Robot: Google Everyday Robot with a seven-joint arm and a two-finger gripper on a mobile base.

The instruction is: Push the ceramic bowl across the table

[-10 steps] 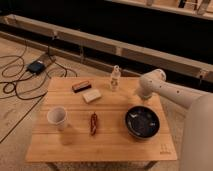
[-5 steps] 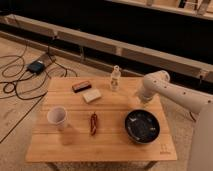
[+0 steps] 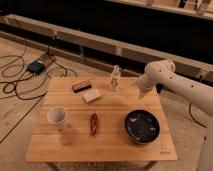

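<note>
1. The table (image 3: 107,142) is a square one of light wooden planks and it fills the lower middle of the frame; a small dark logo (image 3: 163,148) sits near its lower right corner.
2. The ceramic bowl (image 3: 142,126) stands on the table in the lower right part of the frame. It is round, shallow and dark, with paler speckles inside, and it is close to the right edge of the table.
3. The white arm (image 3: 175,82) comes in from the right side of the frame and bends down toward the far right corner of the table.
4. The hand (image 3: 141,91) is at the end of this arm, above the table's far right area, higher in the frame than the bowl and apart from it. It is partly open.
5. A white paper cup (image 3: 57,117) stands upright at the left side of the table, well apart from the bowl.
6. A small reddish-brown object (image 3: 93,123) lies between the cup and the bowl.
7. A pale flat block (image 3: 91,95) and a dark flat object (image 3: 81,86) lie just beside each other in the upper left part of the table.
8. A small pale bottle (image 3: 115,78) stands upright near the far edge, left of the hand.
9. On the floor at the upper left, dark cables (image 3: 15,85) run to a small dark box (image 3: 36,66).
</note>
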